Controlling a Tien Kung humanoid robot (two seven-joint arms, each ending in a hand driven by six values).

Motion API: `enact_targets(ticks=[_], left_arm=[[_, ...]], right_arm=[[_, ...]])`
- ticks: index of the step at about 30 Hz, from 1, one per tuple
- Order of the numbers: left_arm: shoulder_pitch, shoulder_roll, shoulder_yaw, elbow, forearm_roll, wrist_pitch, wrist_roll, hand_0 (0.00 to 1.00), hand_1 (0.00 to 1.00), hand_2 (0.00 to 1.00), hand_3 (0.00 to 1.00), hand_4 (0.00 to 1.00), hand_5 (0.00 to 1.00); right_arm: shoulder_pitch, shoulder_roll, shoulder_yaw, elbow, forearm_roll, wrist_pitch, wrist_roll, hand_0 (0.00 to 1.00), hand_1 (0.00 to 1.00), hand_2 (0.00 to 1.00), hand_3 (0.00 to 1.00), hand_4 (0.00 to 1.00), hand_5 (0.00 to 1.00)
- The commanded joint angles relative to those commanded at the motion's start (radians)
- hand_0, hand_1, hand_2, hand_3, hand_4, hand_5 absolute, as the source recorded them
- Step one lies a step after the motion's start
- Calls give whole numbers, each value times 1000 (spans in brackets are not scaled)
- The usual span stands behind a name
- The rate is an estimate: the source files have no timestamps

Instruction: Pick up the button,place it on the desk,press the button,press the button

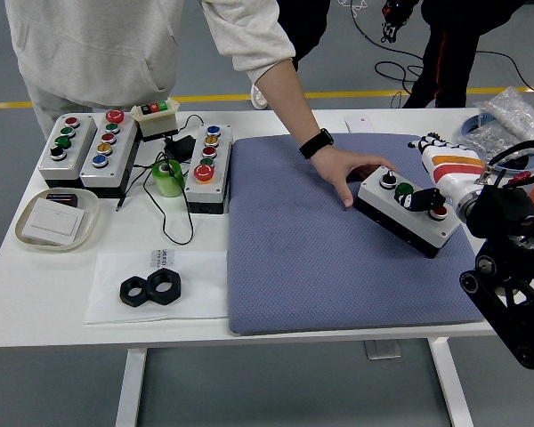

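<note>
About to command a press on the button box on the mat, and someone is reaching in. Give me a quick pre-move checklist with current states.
1. Button box on the blue mat: ok, though it sits skewed near the mat's right side.
2. Workspace free of people: not ok. A person's hand holds the box's far-left end.
3. Right robot hand over the buttons: ok, a dark finger lies between the green button and the red button.
4. Finger contact with a button: cannot tell.
5. Left robot hand: cannot tell, not in view.
6. Box steady: cannot tell while the person holds it.
</note>
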Motion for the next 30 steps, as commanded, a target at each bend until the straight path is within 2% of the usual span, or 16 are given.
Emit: enact_targets(ticks=[1, 12, 21, 30], left_arm=[[0, 0, 0, 0, 0, 0, 0, 742, 913, 981, 947, 609, 998], [-2, 1, -1, 0, 2, 0, 1, 741, 913, 981, 948, 608, 998], [-7, 2, 2, 0, 3, 0, -1, 742, 913, 981, 948, 609, 998], [-7, 0, 10, 0, -5, 0, -1, 742, 913, 981, 948, 609, 998]], right_arm=[[-2, 0, -5, -1, 0, 0, 2, 939, 935, 963, 928, 881, 410], [-5, -10, -30, 12, 0, 29, 24, 937, 921, 946, 911, 882, 402], [28, -13, -31, -64, 0, 27, 38, 934, 917, 945, 905, 878, 387], [39, 2, -27, -103, 0, 18, 40, 934, 915, 945, 905, 877, 378]])
